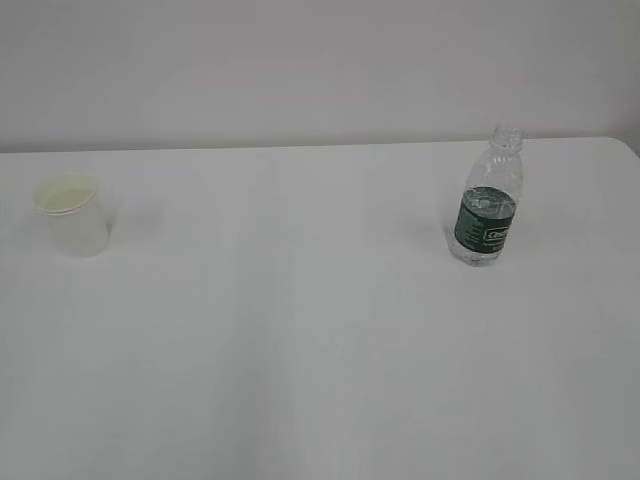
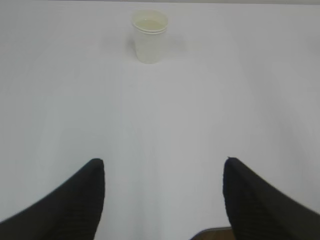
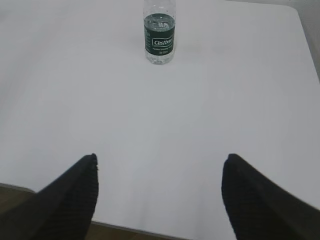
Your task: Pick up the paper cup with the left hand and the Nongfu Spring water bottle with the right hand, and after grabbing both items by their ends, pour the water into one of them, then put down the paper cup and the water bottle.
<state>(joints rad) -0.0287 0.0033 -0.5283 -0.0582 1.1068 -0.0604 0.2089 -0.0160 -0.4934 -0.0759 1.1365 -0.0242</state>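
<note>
- White table [image 1: 320,350] fills the exterior view; taking the water bottle [image 1: 487,205] as landmark, the paper cup [image 1: 72,215] stands far to its left, the two well apart; both are upright, long axes vertical; neither gripper shows here; the bottle is clear and ribbed, capless, with a dark green label and water [image 1: 487,203] roughly to label height; the cup is white, tapered, cream inside.
- Left wrist view: the left hand [image 2: 164,172] has its fingers [image 2: 75,200] spread wide, nothing between them; the cup [image 2: 149,36] stands straight ahead of the gap, well apart from the tips, slightly left of centre; this arm is judged the nearer one for the cup.
- Right wrist view: the right hand [image 3: 160,167] likewise has its fingers [image 3: 260,200] spread and empty; the bottle [image 3: 159,31] stands directly ahead, well apart, near the centre line; the table's near edge runs under the fingers; a straight forward reach appears to suit both.
</note>
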